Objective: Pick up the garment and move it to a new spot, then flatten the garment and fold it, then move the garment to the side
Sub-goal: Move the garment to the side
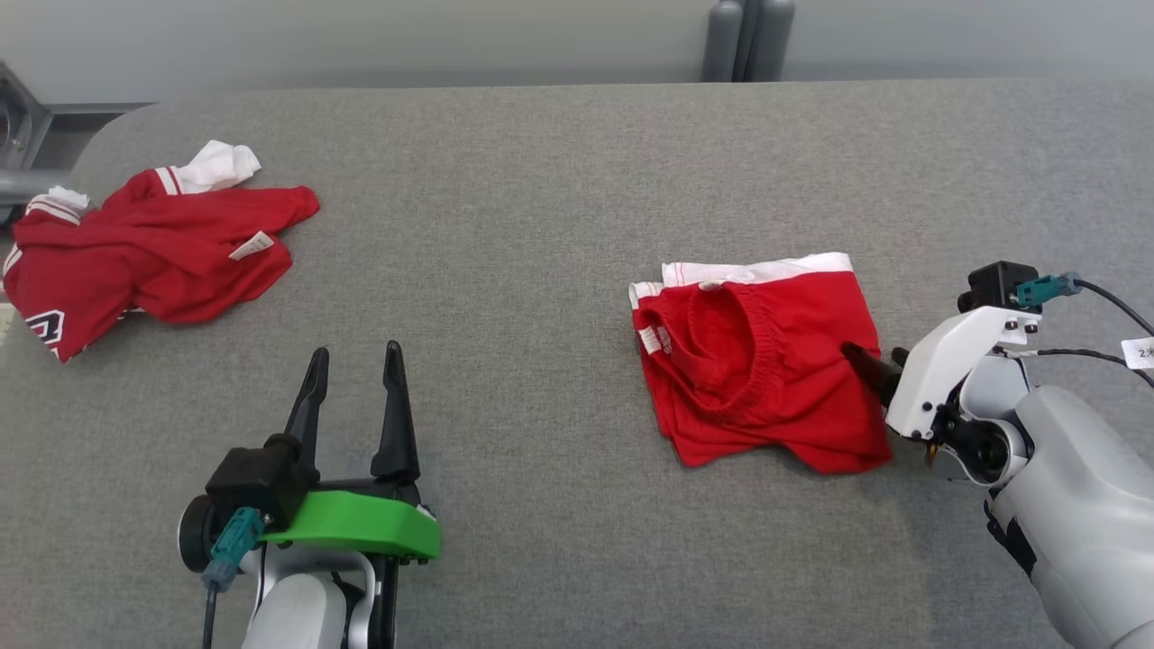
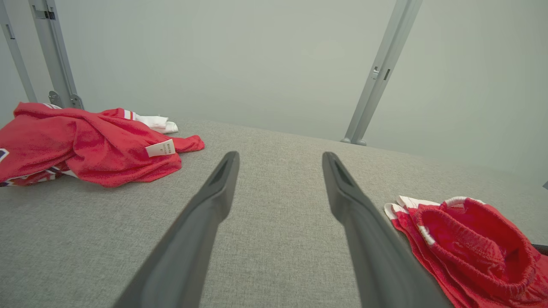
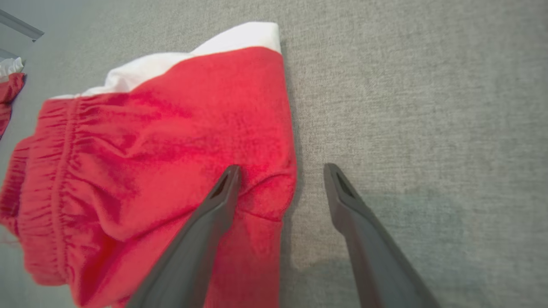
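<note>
The garment (image 1: 757,361) is a pair of red shorts with a white trim, lying folded on the grey table (image 1: 541,180) right of centre. It also appears in the left wrist view (image 2: 471,244) and the right wrist view (image 3: 171,128). My right gripper (image 1: 870,370) is open at the shorts' right edge. In its own view, the right gripper (image 3: 282,171) has one finger over the red cloth and the other over bare table, gripping nothing. My left gripper (image 1: 355,353) stands open and empty over the table near the front left; its own view shows the left gripper (image 2: 280,156) the same way.
A crumpled red and white jersey (image 1: 153,252) lies at the table's far left; the left wrist view shows this jersey (image 2: 85,145) too. Grey posts (image 1: 748,36) stand behind the table's back edge. A metal fixture (image 1: 18,126) sits past the left corner.
</note>
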{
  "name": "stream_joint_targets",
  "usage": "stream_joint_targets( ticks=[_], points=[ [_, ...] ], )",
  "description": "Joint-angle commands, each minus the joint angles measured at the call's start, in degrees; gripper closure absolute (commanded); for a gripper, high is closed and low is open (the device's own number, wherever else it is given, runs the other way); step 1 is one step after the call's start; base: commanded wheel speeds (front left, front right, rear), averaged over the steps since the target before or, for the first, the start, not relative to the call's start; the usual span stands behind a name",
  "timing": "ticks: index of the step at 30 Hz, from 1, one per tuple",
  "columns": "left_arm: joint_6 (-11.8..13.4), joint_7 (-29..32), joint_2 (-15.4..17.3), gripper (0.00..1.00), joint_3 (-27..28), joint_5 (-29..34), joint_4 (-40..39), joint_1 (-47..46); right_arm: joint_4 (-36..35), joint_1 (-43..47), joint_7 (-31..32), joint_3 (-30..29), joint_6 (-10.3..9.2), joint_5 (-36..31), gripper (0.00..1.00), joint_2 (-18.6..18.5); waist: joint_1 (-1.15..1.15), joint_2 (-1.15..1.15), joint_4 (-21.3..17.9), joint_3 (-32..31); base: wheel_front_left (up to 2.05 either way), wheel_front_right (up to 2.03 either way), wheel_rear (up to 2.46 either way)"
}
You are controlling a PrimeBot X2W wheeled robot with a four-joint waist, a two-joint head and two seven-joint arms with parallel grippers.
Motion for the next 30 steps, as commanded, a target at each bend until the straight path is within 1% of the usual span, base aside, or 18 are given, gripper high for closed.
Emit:
stream_joint_targets(
  ticks=[1, 5, 8, 9, 10, 11, 13, 18, 22, 26, 30],
  points=[
    [-0.17, -0.17, 0.14, 0.00, 0.17, 0.27, -0.16, -1.08, 0.16, -0.51, 0.43, 0.40, 0.02, 1.05, 0.00, -0.10, 0.00, 0.00, 1.25, 1.20, 0.00, 0.00, 0.00],
    [-0.15, -0.17, 0.14, 0.00, 0.07, 0.26, -0.27, -1.28, -0.38, -0.40, 1.95, 1.71, 0.01, 4.72, 0.00, 0.06, 0.00, 0.00, 1.73, 1.61, 0.00, 0.00, 0.00],
    [-0.10, -0.17, 0.14, 0.00, 0.10, 0.34, -0.39, -1.54, -0.56, -0.45, 1.80, 3.04, 0.01, 6.06, 0.00, -0.63, 0.00, 0.00, 1.79, 1.82, 0.00, 0.00, 0.00],
    [-0.05, -0.17, 0.14, 0.00, 0.10, 0.42, -0.44, -1.54, -0.58, -0.62, 1.46, 3.62, 0.01, 6.29, 0.26, -0.72, 0.00, 0.00, 1.75, 1.86, 0.00, 0.00, 0.00],
    [-0.02, -0.17, 0.14, 0.00, 0.11, 0.54, -0.48, -1.55, -0.56, -0.82, 1.14, 4.17, 0.01, 6.51, 0.62, -0.85, 0.00, 0.00, 1.70, 1.87, 0.00, 0.00, 0.00],
    [0.01, -0.17, 0.14, 0.00, 0.04, 0.61, -0.52, -1.61, -0.59, -1.04, 0.63, 4.74, 0.01, 6.42, 0.73, -1.07, 0.00, 0.00, 1.60, 1.89, 0.00, 0.00, 0.00],
    [-0.05, -0.17, 0.14, 0.00, -0.07, 0.79, -0.56, -1.55, -0.50, -1.41, -0.72, 5.83, 0.01, 6.33, 1.00, -1.51, 0.00, 0.00, 1.32, 1.86, 0.00, 0.00, 0.00],
    [-0.11, -0.17, 0.14, 0.00, -0.42, 1.06, -0.92, -1.31, 0.00, -2.42, -3.23, 8.44, 0.01, 6.39, 1.00, -2.53, 0.00, 0.00, -0.06, 1.62, 0.00, 0.00, 0.00],
    [-0.51, -0.17, 0.14, 0.00, -0.56, 1.46, -1.10, -1.31, 0.32, -3.24, -4.63, 10.55, 0.01, 6.31, 1.00, -3.37, 0.00, 0.00, -1.96, 1.34, 0.00, 0.00, 0.00],
    [-0.66, -0.17, 0.14, 0.00, -0.67, 2.09, -1.52, -1.08, 0.33, -4.48, -6.09, 12.29, 0.01, 6.40, 1.00, -4.14, 0.00, 0.00, -5.11, 1.26, 0.00, 0.00, 0.00],
    [-0.80, -0.10, 0.15, 0.00, -0.88, 2.66, -1.90, -0.77, 0.42, -5.59, -7.42, 13.96, 0.01, 6.30, 1.00, -4.84, 0.00, 0.00, -9.57, 1.40, 0.00, 0.00, 0.00]
  ],
)
